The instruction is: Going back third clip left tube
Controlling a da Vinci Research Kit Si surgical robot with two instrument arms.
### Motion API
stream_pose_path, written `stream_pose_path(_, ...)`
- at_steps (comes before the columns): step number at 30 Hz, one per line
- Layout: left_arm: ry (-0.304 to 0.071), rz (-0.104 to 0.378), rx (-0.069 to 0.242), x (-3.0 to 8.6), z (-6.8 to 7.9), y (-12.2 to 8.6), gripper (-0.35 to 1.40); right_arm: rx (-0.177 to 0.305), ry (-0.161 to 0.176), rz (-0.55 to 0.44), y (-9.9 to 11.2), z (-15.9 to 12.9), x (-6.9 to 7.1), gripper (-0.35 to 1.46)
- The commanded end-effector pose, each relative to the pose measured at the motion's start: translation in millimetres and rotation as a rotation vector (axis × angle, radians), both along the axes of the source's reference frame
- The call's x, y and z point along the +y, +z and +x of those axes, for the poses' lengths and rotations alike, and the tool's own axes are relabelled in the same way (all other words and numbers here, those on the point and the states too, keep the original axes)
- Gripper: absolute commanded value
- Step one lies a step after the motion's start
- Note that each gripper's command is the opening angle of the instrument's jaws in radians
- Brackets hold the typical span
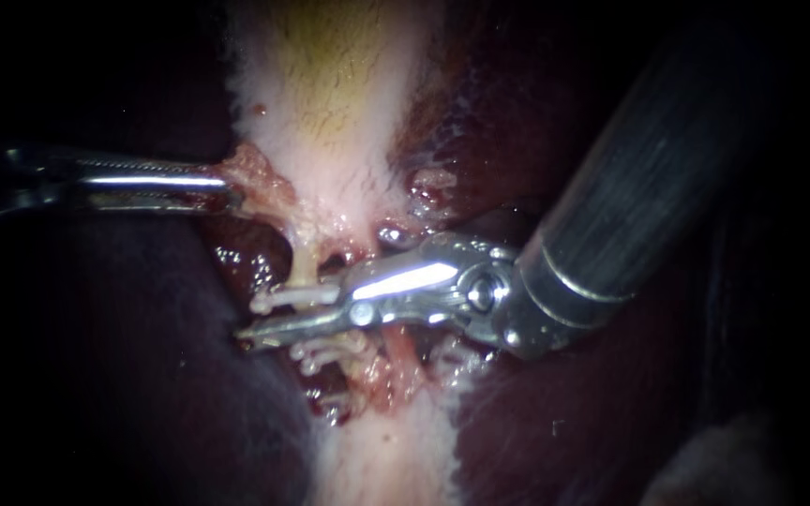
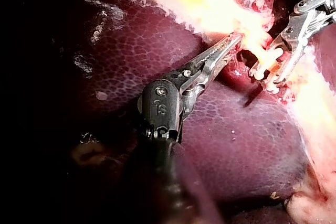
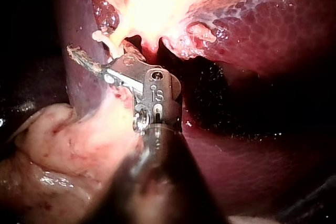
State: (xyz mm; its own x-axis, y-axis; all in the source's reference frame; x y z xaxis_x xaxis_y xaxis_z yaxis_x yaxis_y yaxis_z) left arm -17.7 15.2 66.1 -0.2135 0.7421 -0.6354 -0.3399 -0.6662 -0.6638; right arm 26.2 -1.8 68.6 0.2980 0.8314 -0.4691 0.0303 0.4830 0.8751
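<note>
Left instrument (image 1: 227, 190): its slim metal jaws pinched the frayed pink edge of the pale, yellow-tinged gallbladder (image 1: 330, 112). Right instrument (image 1: 274, 325): its slim metal jaws stood slightly spread and gripped nothing, lying across the thin pale left tube (image 1: 303, 267) over the dark red liver (image 1: 536, 422). One white plastic clip (image 1: 294, 297) crossed the left tube just above these jaws. Further white clips (image 1: 328, 352) sat just below them.
</note>
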Motion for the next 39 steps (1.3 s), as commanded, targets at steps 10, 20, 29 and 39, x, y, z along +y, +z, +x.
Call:
stream_pose_path(10,-0.001,-0.001,0.001,-0.1,-0.1,0.1,-0.35,-0.048,0.090,-0.159,4.0,-1.2,0.8,0.50)
stream_pose_path(20,0.000,-0.001,0.001,-0.1,-0.1,0.1,-0.35,-0.027,0.072,-0.259,4.3,-4.0,1.4,0.50)
stream_pose_path(29,0.000,-0.001,0.000,-0.2,0.1,0.1,-0.35,-0.005,0.056,-0.364,2.3,-7.1,2.2,0.50)
stream_pose_path(39,0.001,-0.001,0.000,-0.2,0.2,0.1,-0.35,-0.015,0.069,-0.430,0.9,-11.7,1.5,0.50)
